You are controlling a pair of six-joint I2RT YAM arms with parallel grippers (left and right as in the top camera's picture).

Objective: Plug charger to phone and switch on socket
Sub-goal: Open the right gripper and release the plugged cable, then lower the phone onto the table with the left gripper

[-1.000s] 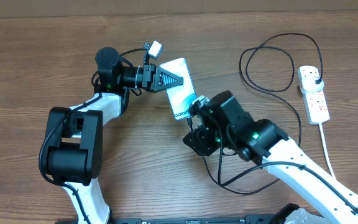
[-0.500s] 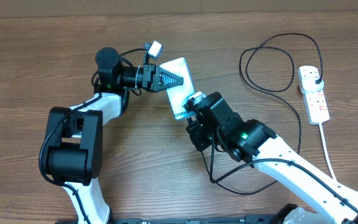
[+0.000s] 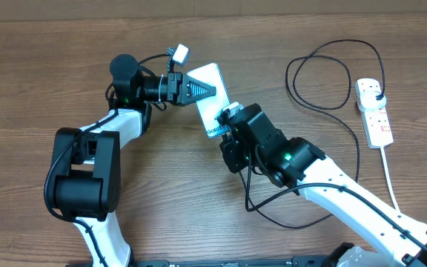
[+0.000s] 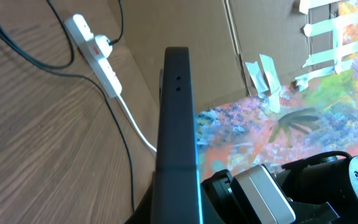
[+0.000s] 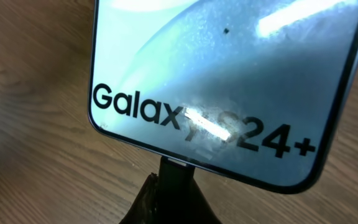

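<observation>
The left gripper (image 3: 207, 90) is clamped on the top end of the phone (image 3: 216, 113), holding it up off the table (image 3: 43, 52) with its screen facing up and its lower edge turned towards the other arm. The right gripper (image 5: 173, 190) is pinched tight on the small black tip of the charger (image 5: 175, 167), and in its close view that tip sits right against the middle of the phone's bottom edge, where the port would be. I can't tell from here whether it is pushed fully home or only touching. The other end of the black cable looks to be already plugged into the far end of the socket (image 3: 373, 111), which lies well apart at the right side of the table with nothing near it. So I'd say the plugging-in is at its last push or just done, while the switch on the socket is left to do; whether it is on I can't make out.
</observation>
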